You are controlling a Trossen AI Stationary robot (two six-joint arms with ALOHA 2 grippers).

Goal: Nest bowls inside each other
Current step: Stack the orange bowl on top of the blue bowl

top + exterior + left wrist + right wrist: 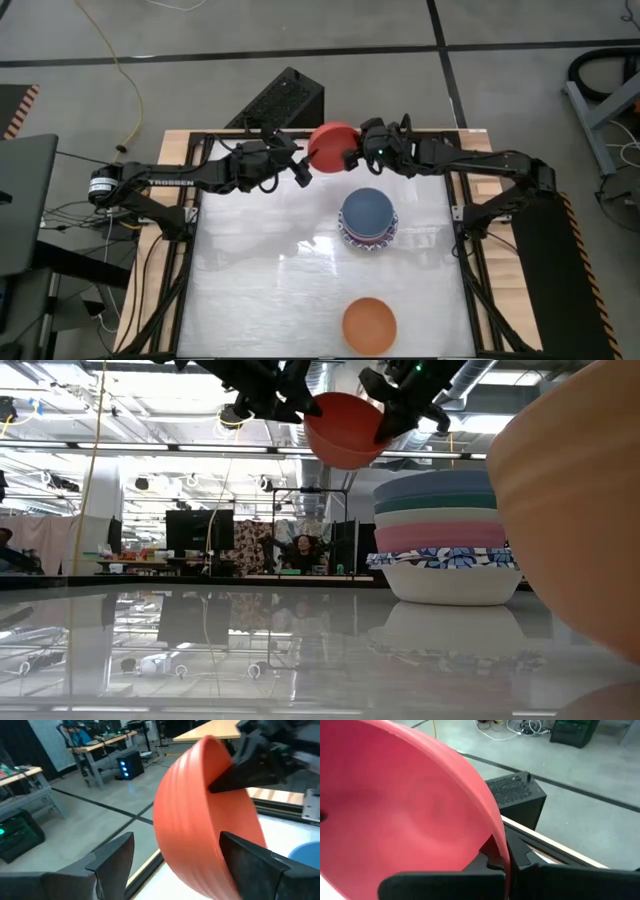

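Between both pincers, red bowl (pixel 330 147).

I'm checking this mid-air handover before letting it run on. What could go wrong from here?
1. The right gripper pinches only the rim of the red bowl, which hangs tilted above the table; it could slip or swing.
2. The left gripper is open but close beside the bowl, so pulling away might knock it.
3. The stack is already tall; a crooked drop could tip it.

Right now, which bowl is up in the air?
The red bowl, held above the table by the right gripper. The orange bowl and the stack sit on the table.
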